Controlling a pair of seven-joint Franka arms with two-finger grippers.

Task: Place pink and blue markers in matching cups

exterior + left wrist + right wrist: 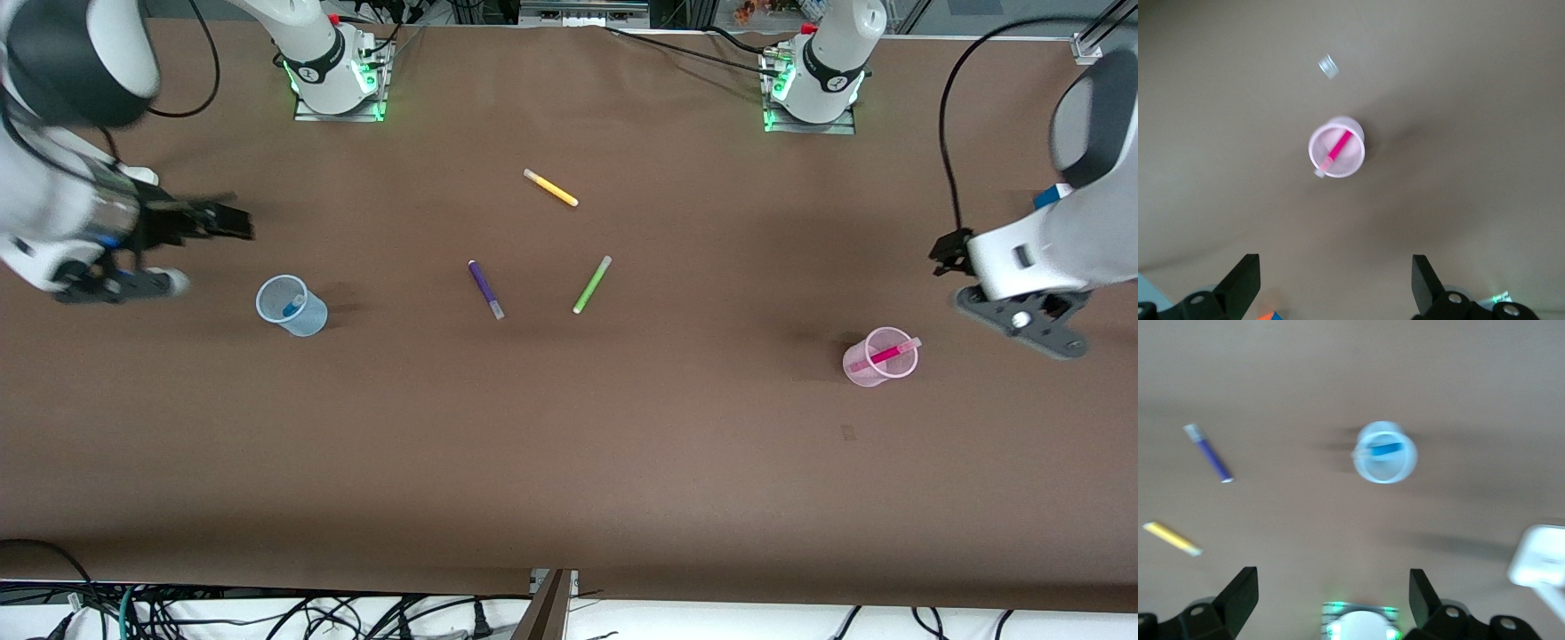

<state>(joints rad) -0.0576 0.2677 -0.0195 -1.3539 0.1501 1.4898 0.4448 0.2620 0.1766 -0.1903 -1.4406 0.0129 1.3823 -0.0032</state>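
The pale blue cup (307,318) stands toward the right arm's end of the table with the blue marker (291,308) inside it. The pale pink cup (858,366) stands toward the left arm's end with the pink marker (885,356) leaning in it, its cap over the rim. My right gripper (233,222) is open and empty, up in the air beside the blue cup (1401,470); the blue marker (1385,449) shows inside. My left gripper (947,253) is open and empty, raised near the pink cup (1358,162), which holds the pink marker (1338,147).
A dark purple pen (485,289), a lime green pen (592,284) and a yellow pen (550,188) lie mid-table between the cups. The purple pen (1210,457) and yellow pen (1171,539) also show in the right wrist view. Both arm bases stand at the table's back edge.
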